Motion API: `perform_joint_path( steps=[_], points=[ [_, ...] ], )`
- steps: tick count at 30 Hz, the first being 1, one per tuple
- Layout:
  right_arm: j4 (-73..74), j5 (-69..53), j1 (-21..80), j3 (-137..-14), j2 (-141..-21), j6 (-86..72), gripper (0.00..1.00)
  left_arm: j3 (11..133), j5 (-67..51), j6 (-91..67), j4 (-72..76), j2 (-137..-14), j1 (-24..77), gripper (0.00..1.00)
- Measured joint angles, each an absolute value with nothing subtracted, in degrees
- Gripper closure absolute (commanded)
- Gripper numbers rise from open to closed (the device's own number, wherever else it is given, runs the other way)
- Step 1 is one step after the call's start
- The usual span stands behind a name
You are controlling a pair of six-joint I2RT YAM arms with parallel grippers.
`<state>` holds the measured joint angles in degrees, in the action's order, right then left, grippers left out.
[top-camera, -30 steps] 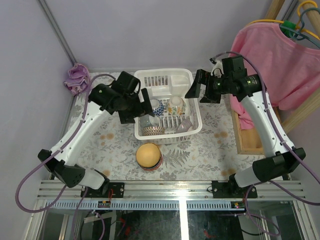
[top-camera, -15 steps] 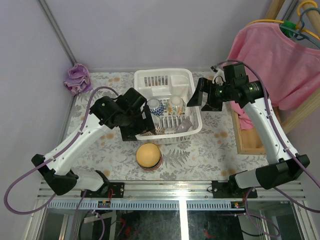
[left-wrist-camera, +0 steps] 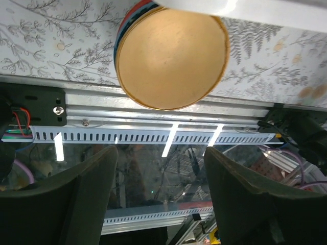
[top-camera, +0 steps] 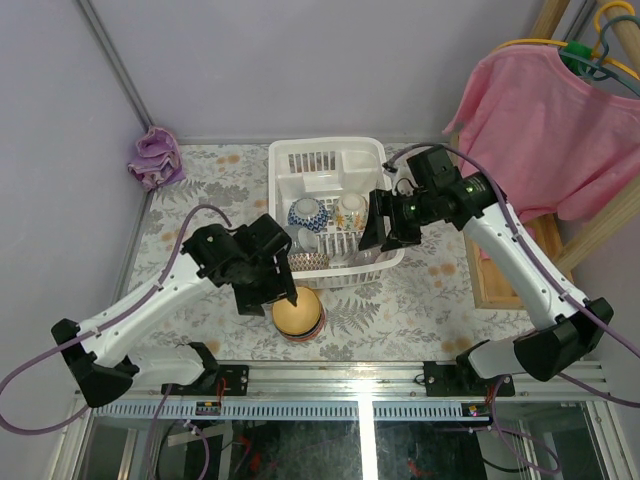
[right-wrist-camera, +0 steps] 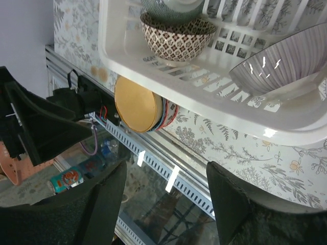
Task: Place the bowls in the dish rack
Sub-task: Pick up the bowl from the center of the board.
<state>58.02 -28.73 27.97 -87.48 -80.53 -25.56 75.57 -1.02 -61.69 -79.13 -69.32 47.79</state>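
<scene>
Left gripper (left-wrist-camera: 159, 149), jaws apart and empty, hovers just beside the orange bowl (left-wrist-camera: 171, 56) on the table (top-camera: 420, 290), in front of the dish rack (top-camera: 325, 147). Your right gripper (top-camera: 378, 232), likewise spread and empty, hangs farther off at the rack's right wall.

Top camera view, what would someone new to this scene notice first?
The white dish rack stands at the middle back of the flowered table, already holding several patterned bowls. Just in front of it, one orange-yellow bowl sits atop a small stack of others on the table. At the far right hangs a bright pink shirt.
</scene>
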Motion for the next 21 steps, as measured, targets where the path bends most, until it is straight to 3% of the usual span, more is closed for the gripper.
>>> perform_joint_path(
  steps=[15, 21],
  points=[
    [61.1, -24.9, 30.5, -86.6, -78.6, -25.2, 0.34, 68.9, 1.3, -62.2, -76.2, -73.2, 50.6, 0.51],
    [61.1, -24.7, 30.5, -86.5, -78.5, -25.1, 0.34, 63.1, 0.9, -63.6, -73.5, -71.9, 50.6, 0.52]
  ],
)
